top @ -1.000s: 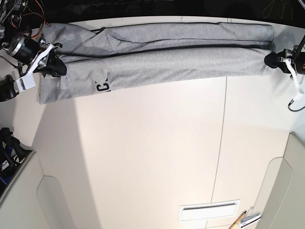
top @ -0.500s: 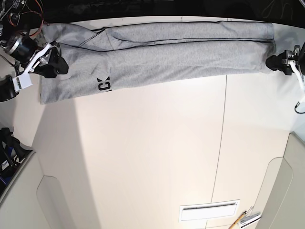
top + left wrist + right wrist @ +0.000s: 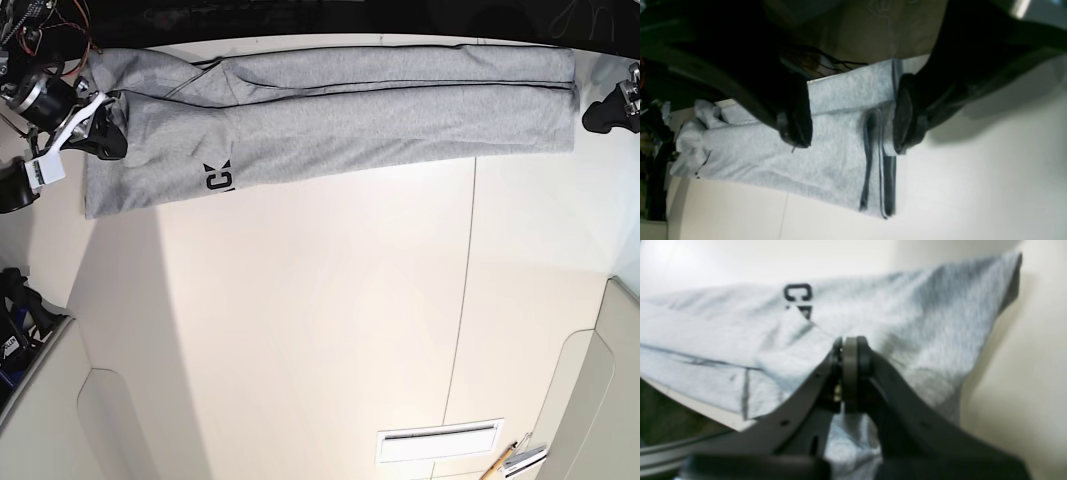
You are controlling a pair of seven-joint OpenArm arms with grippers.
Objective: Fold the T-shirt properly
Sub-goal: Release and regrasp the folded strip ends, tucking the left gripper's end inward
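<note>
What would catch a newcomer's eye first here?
The grey T-shirt, folded into a long band across the far edge of the table, with black lettering peeking out near its left end. At that end the right pincer is pinched shut against the cloth, while the left pincer stands open over the other end.

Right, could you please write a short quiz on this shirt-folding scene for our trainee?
1. True or false: in the base view the left gripper touches the T-shirt.
2. The black lettering shows nearest: A) the right gripper's end, B) the left gripper's end, C) the shirt's middle.
3. Fill in: the left gripper's jaws stand ____.

Key: 1 false, it sits apart from the shirt's end; 2 A; 3 open.
</note>
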